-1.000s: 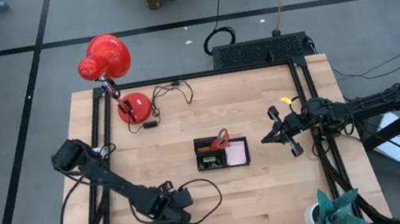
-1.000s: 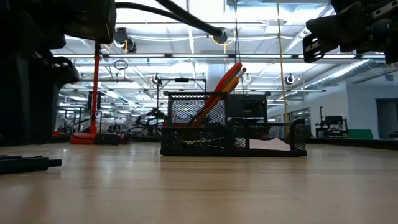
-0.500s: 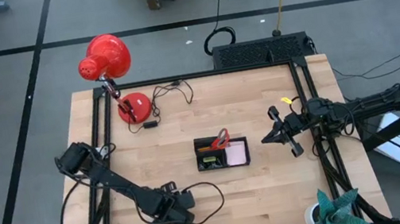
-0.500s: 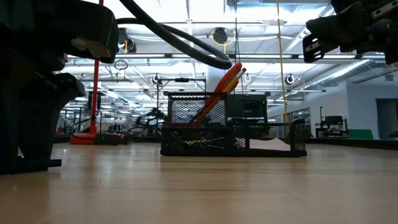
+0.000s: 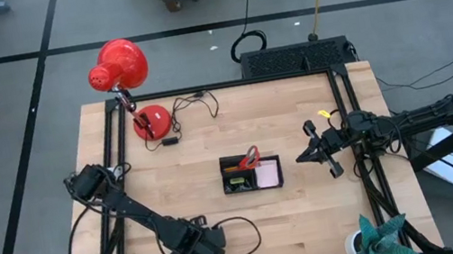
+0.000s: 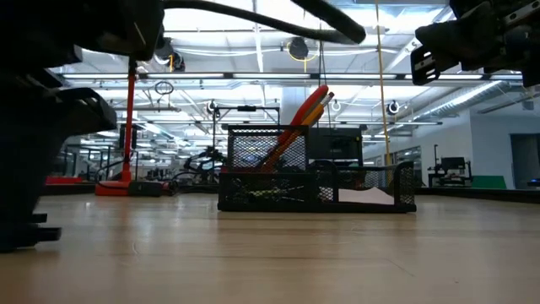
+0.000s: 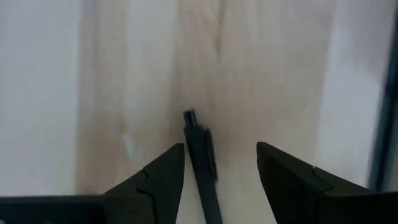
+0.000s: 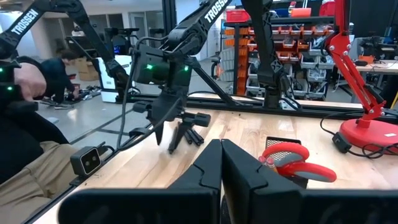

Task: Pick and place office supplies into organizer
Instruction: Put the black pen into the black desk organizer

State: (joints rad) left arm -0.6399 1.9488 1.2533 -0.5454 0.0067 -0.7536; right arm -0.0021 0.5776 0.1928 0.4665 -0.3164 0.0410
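A black pen [image 7: 198, 140] lies flat on the wooden table. My left gripper [image 7: 221, 150] is open and stands over it with one finger on each side, the pen running along the gap and closer to one finger. In the high view this gripper [image 5: 196, 250] is near the table's near edge. The black mesh organizer [image 5: 250, 174] stands mid-table with red-handled scissors [image 5: 251, 157] upright in it and a pink pad [image 5: 268, 173] in its right compartment. My right gripper [image 5: 312, 152] is shut and hovers right of the organizer, above the table.
A red desk lamp [image 5: 121, 66] stands at the far left corner, its base [image 5: 151, 121] and cable on the table. A black box [image 5: 296, 57] sits beyond the far edge. Black frame rails run along the left and right sides. A person sits beyond the table [image 8: 25, 124].
My left gripper has moved a little toward the table's near edge, and has come down to the table around the pen. The right arm, the organizer and its contents have kept still.
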